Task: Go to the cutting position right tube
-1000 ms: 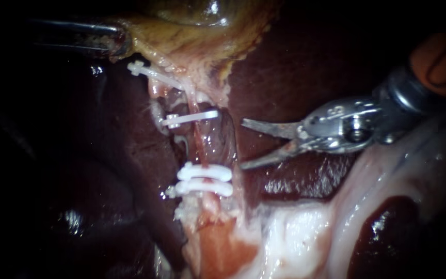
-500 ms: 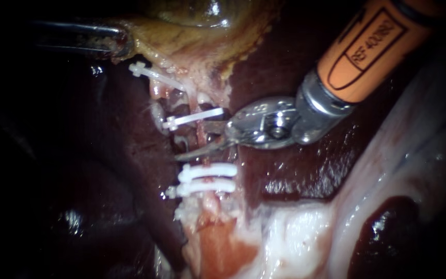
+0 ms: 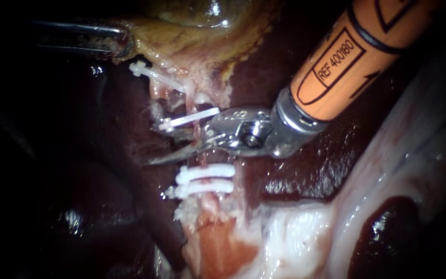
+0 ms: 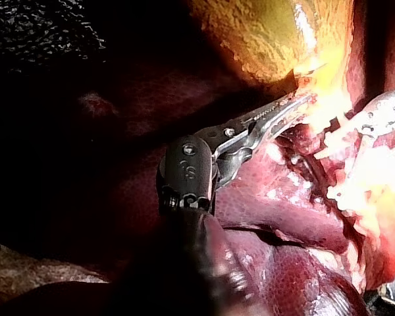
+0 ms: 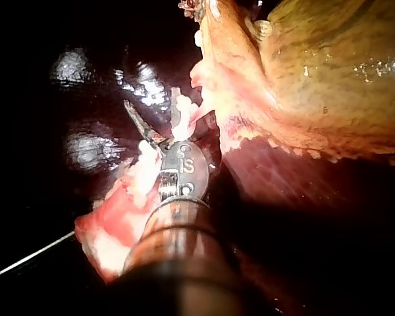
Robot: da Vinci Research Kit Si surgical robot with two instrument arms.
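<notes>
Right tube [image 3: 196, 130]: a thin pink strand that crosses between the parted blades of the right instrument, close to their hinge.
Liver [image 3: 305, 170]: a dark, wet mass under the right instrument's shaft and beyond its blade tips.
Gallbladder [image 3: 197, 31]: yellow-green, well ahead of the blades and past the clips.
Right instrument [image 3: 162, 149]: the blades stand apart and grip nothing. One lies on each side of the tube, and their tips reach past it toward the liver.
Left instrument [image 3: 121, 45]: well apart from the blades, its jaws clenched on the gallbladder's edge. This appears to hold the tube stretched.
Paired clips [image 3: 205, 180]: two white clips on the tube, just beside the nearer blade.
Upper clip [image 3: 189, 119]: a single white clip lying over the other blade. I cannot tell whether the two touch.
Far clip [image 3: 148, 72]: on another strand, beyond the upper clip.
Doing it well: I judge the position nearly reached. Centre the tube in the gap between the upper clip and the paired clips, square the blades across it, and let no blade catch a clip or dig into the liver.
</notes>
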